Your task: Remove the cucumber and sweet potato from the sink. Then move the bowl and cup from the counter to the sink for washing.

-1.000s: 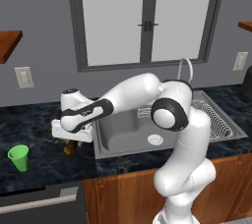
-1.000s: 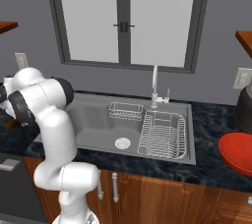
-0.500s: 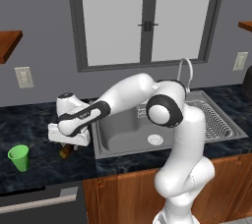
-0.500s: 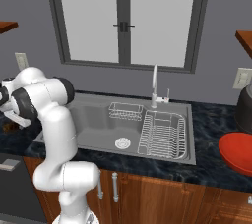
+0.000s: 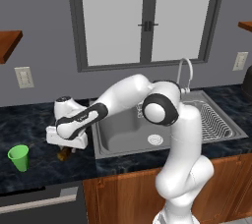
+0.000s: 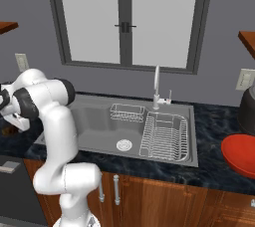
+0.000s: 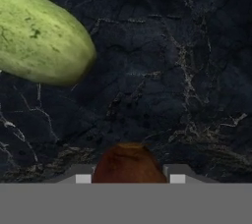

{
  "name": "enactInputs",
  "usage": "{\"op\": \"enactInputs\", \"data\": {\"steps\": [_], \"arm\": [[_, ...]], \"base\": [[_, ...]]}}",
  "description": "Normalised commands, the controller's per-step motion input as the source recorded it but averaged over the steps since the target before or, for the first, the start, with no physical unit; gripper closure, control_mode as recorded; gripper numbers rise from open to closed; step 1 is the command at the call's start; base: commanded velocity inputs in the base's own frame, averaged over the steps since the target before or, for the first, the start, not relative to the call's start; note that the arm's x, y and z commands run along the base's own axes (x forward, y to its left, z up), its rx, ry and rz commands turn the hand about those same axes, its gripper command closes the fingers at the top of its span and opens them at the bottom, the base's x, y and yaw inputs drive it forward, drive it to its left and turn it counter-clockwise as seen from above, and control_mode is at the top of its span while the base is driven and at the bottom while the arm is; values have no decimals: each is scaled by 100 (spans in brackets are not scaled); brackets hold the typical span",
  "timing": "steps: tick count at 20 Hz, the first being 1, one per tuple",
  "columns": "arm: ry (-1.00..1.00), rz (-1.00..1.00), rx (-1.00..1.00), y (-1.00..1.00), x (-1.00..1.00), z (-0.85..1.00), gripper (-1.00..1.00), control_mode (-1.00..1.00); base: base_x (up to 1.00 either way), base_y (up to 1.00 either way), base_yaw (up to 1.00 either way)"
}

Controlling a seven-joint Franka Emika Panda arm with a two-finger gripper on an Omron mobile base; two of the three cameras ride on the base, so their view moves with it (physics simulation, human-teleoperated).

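Reddish-brown, oblong sweet potato [image 7: 129, 163] sat clamped between the two dark finger tips of the gripper [image 7: 129, 176], low over the dark marbled stone tabletop [image 7: 187, 70] left of the grey steel sink [image 5: 125, 132]. From the left base view the gripper [image 5: 65, 148] hung just above the tabletop with the brown lump [image 5: 63, 154] poking out beneath it; whether it touched the stone, could not tell.

Pale green, slightly curved cucumber [image 7: 42, 36] lay on the tabletop near the held sweet potato, apart from it. So the cucumber was already out of the basin.

Step in hand, by my reading: setting the sweet potato down, second half of the clearing job. Basin itself looked free of vegetables, only round white drain [image 6: 123, 145], wire basket [image 6: 126, 112] and wire dish rack [image 6: 166, 136] noted.

Bright green tapered cup [image 5: 19, 157] stood on the tabletop farther left, near the front edge. Wide red bowl [image 6: 240, 154] rested on the tabletop well off to the right of the sink.

Next move likely calls for a short lowering, spreading the fingers, a straight lift clear of both vegetables, then a reach for the nearby cup. Risk: the rounded lump could roll toward the cucumber.
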Motion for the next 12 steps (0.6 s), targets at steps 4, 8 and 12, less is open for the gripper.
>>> {"op": "enactInputs", "data": {"steps": [4, 8, 12], "arm": [[0, -1, 0, 14, 0, -8, 100, -100], [0, -2, 0, 12, 0, -10, 100, -100], [0, -2, 0, 6, 0, -14, 100, -100]], "base": [[0, 0, 0], [0, 0, 0], [0, 0, 0]]}}
